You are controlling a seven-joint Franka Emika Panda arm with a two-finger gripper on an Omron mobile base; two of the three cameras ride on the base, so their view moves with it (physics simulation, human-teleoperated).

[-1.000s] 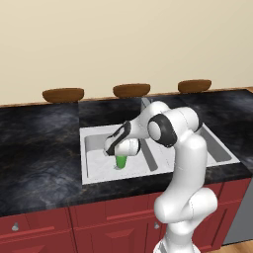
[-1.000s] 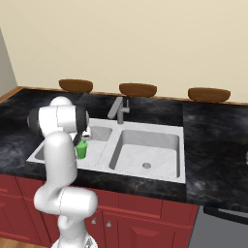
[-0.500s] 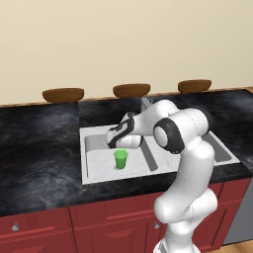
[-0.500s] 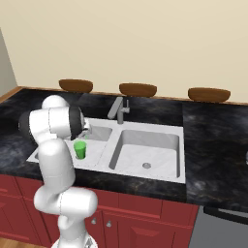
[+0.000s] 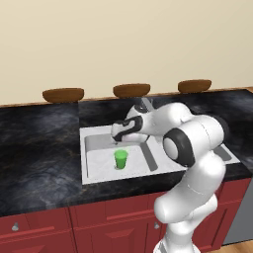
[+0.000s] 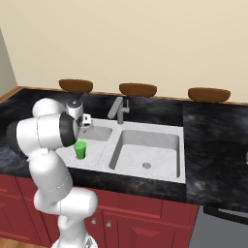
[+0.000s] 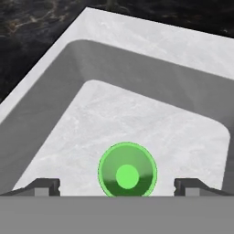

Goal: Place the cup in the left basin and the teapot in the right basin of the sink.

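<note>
With the cup [image 7: 127,170] standing upright in the left basin [image 7: 151,119], lift the open, empty hand [image 7: 117,185] straight up so neither finger tips it.

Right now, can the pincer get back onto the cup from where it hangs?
Probably yes. The cup stands upright on the floor of the left basin, directly below the open pincer, centred between its tips with space on both sides. Nothing lies between them, so a straight descent looks clear.
</note>
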